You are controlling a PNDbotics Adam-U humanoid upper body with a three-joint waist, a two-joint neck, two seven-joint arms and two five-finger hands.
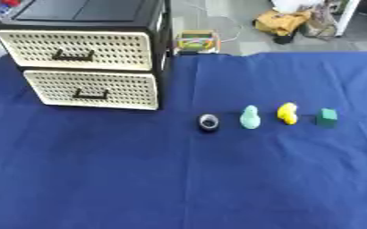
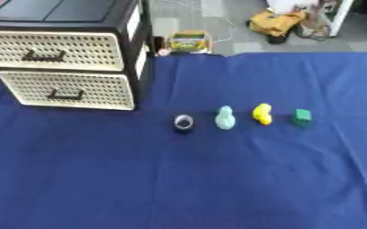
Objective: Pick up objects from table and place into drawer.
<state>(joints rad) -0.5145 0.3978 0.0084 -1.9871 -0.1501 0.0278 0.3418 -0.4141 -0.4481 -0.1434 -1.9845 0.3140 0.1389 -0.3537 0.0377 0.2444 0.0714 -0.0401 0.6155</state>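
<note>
Near part of the surface (image 1: 179,188): blue cloth only. Only a sliver of each hand shows at the edge of the views, so their state cannot be told.

Mid-surface, a row of four small objects, spaced apart, left to right: dark ring-shaped item (image 1: 208,122), pale mint pear-shaped piece (image 1: 250,117), yellow curved piece (image 1: 287,113), green cube (image 1: 326,117).

Far left: black drawer unit (image 1: 89,53) on the cloth, two cream perforated drawers, upper drawer (image 1: 77,50) and lower drawer (image 1: 92,89), both closed.
</note>
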